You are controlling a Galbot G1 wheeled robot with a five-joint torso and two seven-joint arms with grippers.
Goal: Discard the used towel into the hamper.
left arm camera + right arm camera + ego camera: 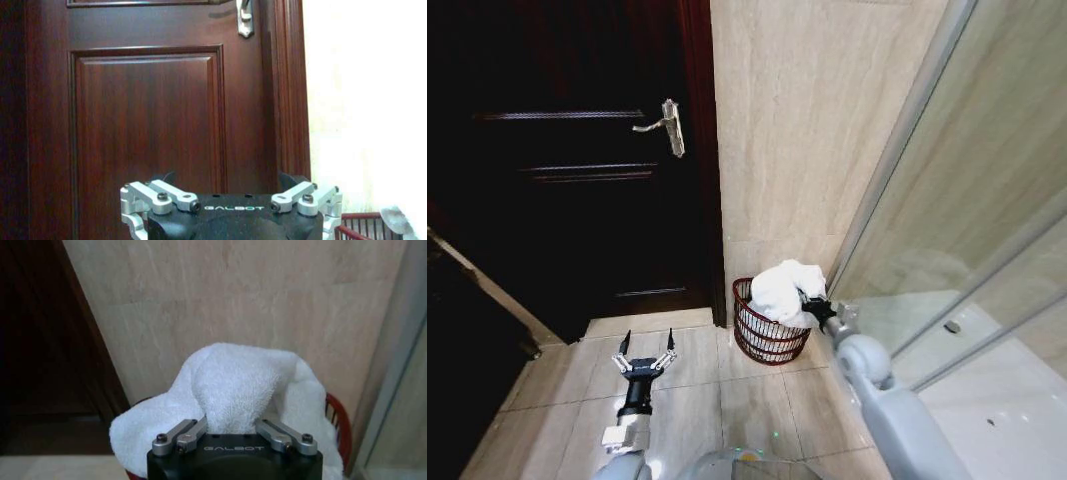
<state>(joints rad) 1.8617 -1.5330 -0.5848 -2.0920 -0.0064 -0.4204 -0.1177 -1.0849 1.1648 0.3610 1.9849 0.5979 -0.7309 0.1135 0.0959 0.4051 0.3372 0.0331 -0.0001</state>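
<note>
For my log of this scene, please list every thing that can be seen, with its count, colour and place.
towel: one, white, bunched over the hamper's rim, held by the right gripper
hamper: one, dark red wicker, on the floor by the wall corner, right of the door
door: one, dark brown wood, left of the beige wall
door handle: one, silver, on the door's right edge
glass shower panel: one, clear, right of the hamper
left gripper: one, black and silver, open, low over the floor tiles before the door
right gripper: one, black, shut on the towel above the hamper

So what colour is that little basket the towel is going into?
Dark red-brown wicker hamper, clearest in the head view, with the white towel above it.
</note>
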